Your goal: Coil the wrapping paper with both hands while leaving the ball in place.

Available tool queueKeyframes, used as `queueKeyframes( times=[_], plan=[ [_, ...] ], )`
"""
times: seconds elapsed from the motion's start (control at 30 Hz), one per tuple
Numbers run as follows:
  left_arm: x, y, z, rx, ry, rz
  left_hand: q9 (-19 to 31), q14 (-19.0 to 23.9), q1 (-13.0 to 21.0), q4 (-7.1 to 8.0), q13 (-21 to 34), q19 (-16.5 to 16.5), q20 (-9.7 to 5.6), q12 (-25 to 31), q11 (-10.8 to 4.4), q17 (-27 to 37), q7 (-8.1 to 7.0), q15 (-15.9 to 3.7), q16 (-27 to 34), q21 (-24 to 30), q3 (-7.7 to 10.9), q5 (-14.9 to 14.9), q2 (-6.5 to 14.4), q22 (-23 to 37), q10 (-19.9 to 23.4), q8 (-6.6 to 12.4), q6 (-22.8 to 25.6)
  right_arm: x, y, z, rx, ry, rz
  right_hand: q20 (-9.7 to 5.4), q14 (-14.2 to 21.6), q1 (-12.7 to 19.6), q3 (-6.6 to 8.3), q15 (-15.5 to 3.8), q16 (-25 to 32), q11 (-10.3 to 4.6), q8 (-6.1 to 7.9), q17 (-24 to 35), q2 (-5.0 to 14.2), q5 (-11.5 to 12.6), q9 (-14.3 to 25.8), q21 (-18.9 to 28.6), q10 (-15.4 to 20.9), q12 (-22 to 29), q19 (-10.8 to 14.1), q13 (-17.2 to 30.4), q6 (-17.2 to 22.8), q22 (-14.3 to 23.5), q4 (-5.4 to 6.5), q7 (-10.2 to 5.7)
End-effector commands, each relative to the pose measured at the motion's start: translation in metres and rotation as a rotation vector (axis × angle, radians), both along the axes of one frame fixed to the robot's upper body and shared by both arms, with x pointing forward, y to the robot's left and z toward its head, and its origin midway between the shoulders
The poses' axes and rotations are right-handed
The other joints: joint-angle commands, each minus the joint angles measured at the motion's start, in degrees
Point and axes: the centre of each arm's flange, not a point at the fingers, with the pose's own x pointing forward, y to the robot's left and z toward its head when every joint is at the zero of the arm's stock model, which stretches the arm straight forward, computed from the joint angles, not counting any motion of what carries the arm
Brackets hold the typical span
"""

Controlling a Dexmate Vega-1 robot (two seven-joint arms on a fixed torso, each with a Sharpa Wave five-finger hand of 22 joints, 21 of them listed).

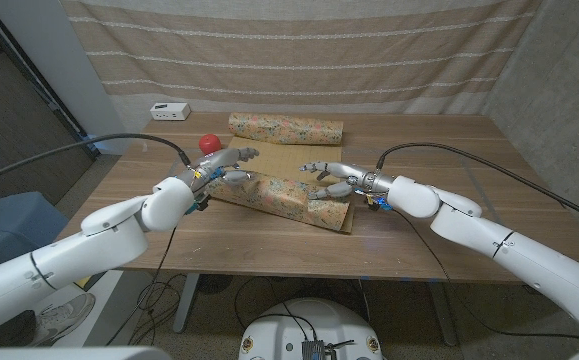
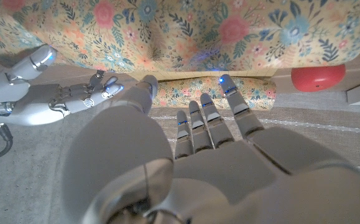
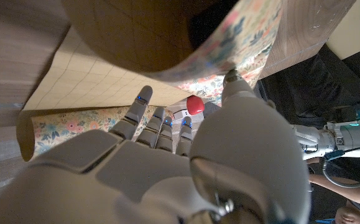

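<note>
Okay, two hands, both with fingers spread and gripping nothing: left hand (image 1: 221, 166) and right hand (image 1: 331, 177) hover over one floral paper (image 1: 287, 196) mid-table, reaching toward each other. One rolled tube (image 1: 285, 128) lies behind; one red ball (image 1: 208, 143) beside its left end.

wooden worktop (image 1: 269, 245) carries floral wrapping paper (image 1: 289, 200), a second roll (image 1: 285, 128), red ball (image 1: 208, 143), white box (image 1: 170, 111).

Floral wrapping paper (image 1: 287, 196) partly rolled mid-table; left hand (image 1: 225, 167) and right hand (image 1: 331, 177) at opposite ends, fingers spread. Red ball (image 1: 208, 143) behind left hand. Second roll (image 1: 285, 128) farther back, white box (image 1: 169, 111) at far left edge.
</note>
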Motion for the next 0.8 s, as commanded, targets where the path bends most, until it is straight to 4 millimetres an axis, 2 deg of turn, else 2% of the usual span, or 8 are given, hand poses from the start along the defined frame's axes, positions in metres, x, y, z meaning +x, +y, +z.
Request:
queueKeyframes(
  times=[0.03,0.27,0.37,0.43,0.5,0.67,0.73,0.8],
  plan=[
    [-0.006,-0.007,0.000,0.087,-0.085,0.048,-0.3,-0.5,0.7,-0.02,0.0,-0.4,-0.07,0.3,0.04,-0.1,-0.18,0.13,0.1,-0.2,-0.39,-0.4,0.0,0.2,-0.5,-0.11,-0.3,-0.007,-0.002,-0.001,-0.024,-0.091,-0.018,0.10,-0.2,-0.8,-0.35,0.16,0.4,-0.07,0.40,-0.1,0.11,0.3,0.0,-0.2,-0.6,0.4,-0.1,0.1,-0.6,0.1,-0.03,-0.02],
    [-0.008,-0.008,0.001,0.081,-0.121,0.044,-0.9,-0.9,1.3,0.01,0.0,-0.5,-0.18,0.4,0.06,-0.1,-0.42,0.06,0.2,-0.4,-0.63,-0.7,-0.1,0.2,-0.7,-0.20,-0.6,-0.009,-0.004,0.000,-0.007,-0.105,-0.018,0.14,-0.5,-1.1,-0.53,0.33,0.5,0.22,0.45,-0.3,0.22,0.5,0.0,-0.5,-0.8,0.5,-0.2,0.0,-1.0,0.1,-0.01,0.13],
    [-0.010,-0.008,0.002,0.062,-0.149,0.032,-1.2,-1.0,1.1,0.28,0.0,-0.6,-0.21,0.5,0.09,-0.1,-0.43,0.17,0.3,-0.4,-1.06,-0.9,-0.2,0.2,-0.7,-0.18,-0.7,-0.010,-0.005,0.002,0.017,-0.107,-0.008,0.37,-0.8,-2.4,-0.89,0.55,0.7,0.36,0.60,-0.3,0.72,0.4,0.0,-0.7,-0.8,0.7,0.0,0.0,-1.1,0.1,0.78,0.37],
    [-0.013,-0.006,0.002,0.025,-0.180,0.008,-1.6,-1.0,0.3,0.89,-0.1,-0.5,-0.37,0.6,0.04,0.0,-0.55,0.07,0.5,-0.5,-1.81,-1.2,-0.5,0.2,-0.6,-0.10,-0.5,-0.010,-0.007,0.004,0.043,-0.100,0.005,0.62,-0.8,-4.2,-1.36,0.65,0.9,0.76,0.80,-0.4,1.27,0.3,0.0,-0.9,-0.5,1.0,0.0,-0.1,-1.1,0.1,1.77,0.52],
    [-0.016,-0.004,0.002,-0.019,-0.199,-0.018,-2.5,-1.0,-2.1,2.50,-0.2,-0.4,-0.46,0.9,0.20,0.3,-0.78,0.12,0.8,-0.6,-3.24,-1.9,-0.2,0.2,-0.4,0.01,-0.2,-0.010,-0.008,0.005,0.072,-0.087,0.018,0.76,-0.6,-5.7,-1.68,0.52,1.3,0.85,1.20,-0.5,1.91,0.2,0.0,-1.1,0.2,1.3,0.2,-0.1,-0.3,0.1,2.63,0.70],
    [-0.021,0.001,0.004,-0.146,-0.234,-0.099,-3.6,-1.0,-4.4,3.96,-0.3,-0.7,0.21,1.2,0.96,0.5,-0.94,0.62,1.1,-0.9,-3.95,-2.3,0.7,0.2,0.0,0.29,0.8,-0.011,-0.014,0.011,0.172,-0.050,0.064,1.03,0.7,-7.7,-2.08,0.92,1.9,1.00,1.38,-0.6,2.71,-0.2,0.0,-1.2,1.0,1.7,1.0,-0.2,0.2,0.2,3.76,0.70],
    [-0.022,0.003,0.004,-0.201,-0.240,-0.134,-4.4,-1.6,-6.2,5.09,-0.5,-1.5,0.83,0.9,1.76,0.6,-1.01,1.27,1.0,-1.4,-4.18,-2.4,1.9,0.2,-0.8,0.11,0.5,-0.011,-0.017,0.013,0.219,-0.031,0.085,1.02,1.0,-8.7,-2.26,1.05,2.1,1.12,1.56,-0.6,3.10,-0.4,0.0,-1.3,1.6,1.9,1.3,-0.2,0.6,0.2,4.30,0.72],
    [-0.021,0.004,0.004,-0.264,-0.223,-0.180,-5.6,-2.8,-8.0,6.30,-0.7,-2.6,1.54,0.6,2.52,0.6,-2.26,2.26,0.7,-2.1,-3.75,-2.5,4.2,0.2,-2.1,-0.23,-0.3,-0.010,-0.019,0.015,0.278,-0.008,0.108,0.92,1.7,-9.9,-2.58,0.86,2.4,1.60,1.68,-0.7,3.38,-0.6,0.0,-1.4,2.4,2.1,1.7,-0.2,1.0,0.2,4.97,0.79]
  ],
)
